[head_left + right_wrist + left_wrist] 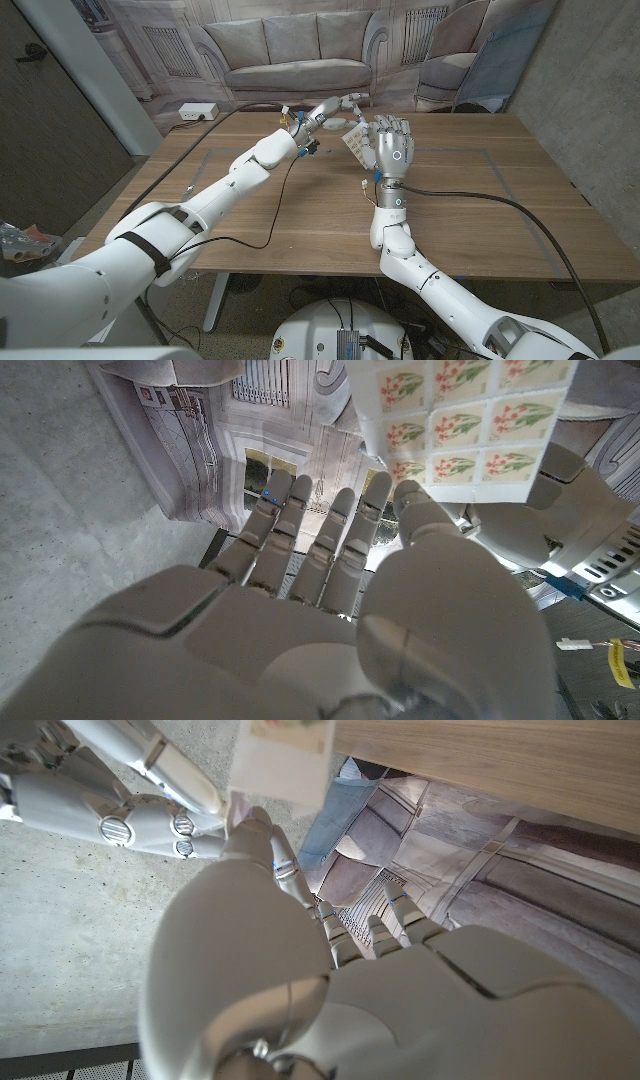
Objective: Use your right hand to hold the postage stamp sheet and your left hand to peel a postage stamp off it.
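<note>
Above the far middle of the wooden table (300, 215), the robot's right hand (393, 146) stands upright and part open beside the postage stamp sheet (354, 141), not yet gripping it — a pose that seems meant to take hold of the thin paper from the side. The left hand (335, 108) reaches in from the far left, its fingertips (356, 101) touching the upper edge of the sheet, which is clear of the tabletop; whether they already grip a stamp or merely rest there cannot be told. The right wrist view shows the sheet as a glossy white grid of pink-flowered stamps with perforated borders, slightly curled — flimsy stock likely to bend under pressure. Both hands are smooth grey-white plastic shells with jointed fingers. A printed sofa backdrop (290, 45) hangs behind.
</note>
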Available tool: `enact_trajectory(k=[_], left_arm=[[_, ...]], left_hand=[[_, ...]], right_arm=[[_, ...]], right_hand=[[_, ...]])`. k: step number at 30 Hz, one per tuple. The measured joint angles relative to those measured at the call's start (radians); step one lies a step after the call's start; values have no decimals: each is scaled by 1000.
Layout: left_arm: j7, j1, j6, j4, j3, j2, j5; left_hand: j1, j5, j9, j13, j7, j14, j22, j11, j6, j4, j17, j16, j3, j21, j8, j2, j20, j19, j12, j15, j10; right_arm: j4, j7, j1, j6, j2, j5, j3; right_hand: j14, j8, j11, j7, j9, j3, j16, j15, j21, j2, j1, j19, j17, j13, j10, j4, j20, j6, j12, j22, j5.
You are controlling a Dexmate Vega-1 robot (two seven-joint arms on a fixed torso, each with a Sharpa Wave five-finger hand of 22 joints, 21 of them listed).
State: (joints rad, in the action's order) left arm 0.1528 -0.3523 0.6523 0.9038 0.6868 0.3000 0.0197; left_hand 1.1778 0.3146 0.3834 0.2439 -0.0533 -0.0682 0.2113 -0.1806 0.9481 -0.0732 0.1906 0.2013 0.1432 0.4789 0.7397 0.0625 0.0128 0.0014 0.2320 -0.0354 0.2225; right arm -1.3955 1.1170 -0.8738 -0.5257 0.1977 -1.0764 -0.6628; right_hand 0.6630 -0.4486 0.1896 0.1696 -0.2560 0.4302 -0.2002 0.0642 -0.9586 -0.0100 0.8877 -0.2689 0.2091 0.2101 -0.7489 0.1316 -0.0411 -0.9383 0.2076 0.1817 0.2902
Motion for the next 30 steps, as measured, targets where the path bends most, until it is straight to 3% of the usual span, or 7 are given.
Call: enact_trajectory(k=[6, 10, 17, 18, 21, 25, 30], left_arm=[[0, -3, -1, 6, 0, 3, 2], [5, -5, -4, 13, 2, 6, 5], [10, -7, -8, 23, 3, 13, 7], [12, -8, -10, 26, 4, 13, 9], [12, -10, -12, 32, 4, 16, 10], [8, -13, -16, 42, 4, 19, 10], [8, -17, -16, 50, 2, 23, 10]], left_hand=[[0, 0, 2, 0, 0, 0, 0, 0, 0, 0, 0, 0, 0, 0, 4, 0, 0, 0, 0, 0, 0], [2, 0, 4, 0, 0, 0, 0, 0, 0, -3, 0, 0, -3, 0, 4, 2, 0, 0, 0, 0, 0], [4, 0, 8, 0, 0, 0, 0, 0, 0, -4, 0, 0, -4, 0, 8, 4, 0, 0, 0, 0, 0], [4, 0, 8, 0, 0, 0, 0, 0, 0, -4, 0, 0, -4, 0, 8, 4, 0, 0, 0, 0, 0], [5, 0, 9, 0, 0, 0, 0, 0, 0, -4, 0, 0, -4, 0, 8, 5, 0, 0, 0, 0, 0], [5, 0, 9, 0, 1, 0, 0, 0, 0, -1, 0, 0, -7, 2, 8, 5, 0, 0, 0, 0, 0], [8, -1, 14, 0, 6, 0, 0, 0, 2, 0, 0, 0, -8, 6, 11, 8, 0, 0, 0, 0, 0]], right_arm=[[9, 0, -7, 15, -20, -34, 19], [19, 0, -19, 40, -46, -68, 52], [33, 0, -33, 98, -88, -148, 103], [42, 0, -44, 107, -123, -163, 146], [47, 0, -52, 128, -144, -195, 170], [52, 0, -65, 149, -172, -231, 207], [52, 0, -65, 158, -172, -259, 207]], right_hand=[[11, -61, 7, -12, -25, 4, -5, 0, 0, 8, 8, 0, 3, 2, -30, 8, 0, -73, 8, 0, 0], [23, -89, 7, -29, -39, 9, -8, 2, 0, 3, 22, 0, 3, 2, -55, 14, 0, -93, 16, 0, 6], [41, -124, -1, -67, -65, 12, -8, 2, -8, -7, 44, 0, 3, 7, -99, 17, 0, -98, 29, 0, 14], [42, -131, -1, -72, -71, 14, -8, 3, -8, -7, 45, 0, 3, 7, -101, 19, 0, -96, 31, 0, 14], [43, -142, -5, -85, -81, 15, -8, 4, -8, -14, 52, 0, 3, 11, -106, 20, 0, -87, 31, 0, 21], [43, -154, -5, -95, -93, 15, -8, 4, -8, -12, 60, 0, 3, 16, -116, 20, 0, -77, 31, 0, 25], [43, -162, -5, -95, -101, 19, -8, 4, -8, -12, 60, 0, 3, 16, -117, 17, 0, -76, 31, 0, 29]])
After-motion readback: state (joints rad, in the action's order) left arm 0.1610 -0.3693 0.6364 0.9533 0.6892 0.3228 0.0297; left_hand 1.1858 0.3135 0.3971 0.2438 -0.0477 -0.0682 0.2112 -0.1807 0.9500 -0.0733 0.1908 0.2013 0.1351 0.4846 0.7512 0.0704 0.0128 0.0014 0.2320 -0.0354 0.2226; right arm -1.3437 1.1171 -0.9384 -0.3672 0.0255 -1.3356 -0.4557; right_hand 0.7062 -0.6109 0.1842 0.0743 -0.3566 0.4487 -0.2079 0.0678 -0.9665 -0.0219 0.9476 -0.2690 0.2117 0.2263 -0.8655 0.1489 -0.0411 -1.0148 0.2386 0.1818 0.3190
